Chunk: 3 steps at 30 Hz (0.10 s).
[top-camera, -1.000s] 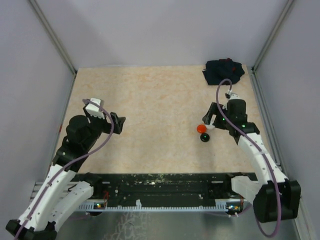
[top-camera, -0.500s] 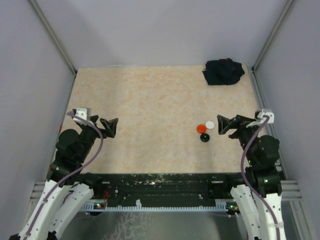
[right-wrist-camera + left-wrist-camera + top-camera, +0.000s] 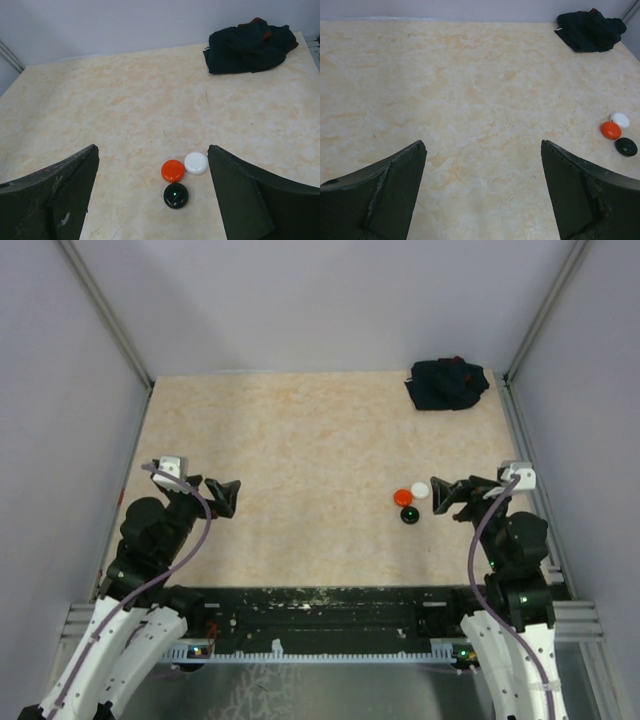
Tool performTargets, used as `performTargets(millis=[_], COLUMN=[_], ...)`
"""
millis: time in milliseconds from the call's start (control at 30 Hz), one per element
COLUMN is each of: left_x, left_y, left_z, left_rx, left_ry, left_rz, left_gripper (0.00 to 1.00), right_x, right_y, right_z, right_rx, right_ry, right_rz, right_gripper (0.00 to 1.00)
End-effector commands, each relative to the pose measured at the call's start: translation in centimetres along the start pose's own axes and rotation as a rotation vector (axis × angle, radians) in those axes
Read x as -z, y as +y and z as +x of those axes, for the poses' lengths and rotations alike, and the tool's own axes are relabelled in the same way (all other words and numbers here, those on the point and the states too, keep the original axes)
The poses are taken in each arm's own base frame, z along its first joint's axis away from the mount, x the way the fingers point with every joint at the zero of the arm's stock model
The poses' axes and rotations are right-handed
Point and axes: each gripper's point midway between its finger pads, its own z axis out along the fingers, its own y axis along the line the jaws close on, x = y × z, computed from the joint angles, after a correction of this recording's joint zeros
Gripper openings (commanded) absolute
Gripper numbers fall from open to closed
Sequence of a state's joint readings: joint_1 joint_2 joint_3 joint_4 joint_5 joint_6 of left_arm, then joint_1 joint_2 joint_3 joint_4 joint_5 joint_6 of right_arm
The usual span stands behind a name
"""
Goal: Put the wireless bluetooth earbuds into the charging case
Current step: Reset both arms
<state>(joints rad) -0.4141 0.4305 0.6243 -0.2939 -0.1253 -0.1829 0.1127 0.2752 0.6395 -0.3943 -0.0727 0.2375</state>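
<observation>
Hanging back at the near edge of the table point(image 3: 300, 430) with both arms folded up, which reads to me like a parked pose, well clear of the work. My left gripper point(image 3: 224, 496) is spread wide with nothing in it, far from everything. My right gripper point(image 3: 451, 498) is wide open and empty too, aimed at the little cluster just beside it, so that's the side I'd reach from. A dark cloth bundle point(image 3: 447, 384) sits in the far right corner, out of the way. Then there are three closed round cases: the red case point(image 3: 173, 170) snug against the white case point(image 3: 196, 163), and the black case point(image 3: 176, 195) just in front with a tiny green light on its lid. As for the earbuds, I can't spot a single loose one. My guess is they're shut inside, but honestly I can't tell.
</observation>
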Motion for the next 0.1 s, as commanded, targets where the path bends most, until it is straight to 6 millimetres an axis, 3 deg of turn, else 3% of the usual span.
performTargets(millis=[0,67], left_x=[-0.04,-0.08], left_y=[-0.12,-0.14], left_z=[-0.14,-0.13], left_rx=[0.005,0.005], left_ry=[-0.014,-0.013], left_rz=[0.01,0.012], left_gripper=[1.0,1.0], right_x=[-0.08,-0.17], right_y=[0.35,0.31], right_z=[-1.72,-1.62], right_rx=[0.025,0.023], right_ry=[-0.068,-0.063], right_rz=[-0.018,-0.016], right_gripper=[0.89,0.89])
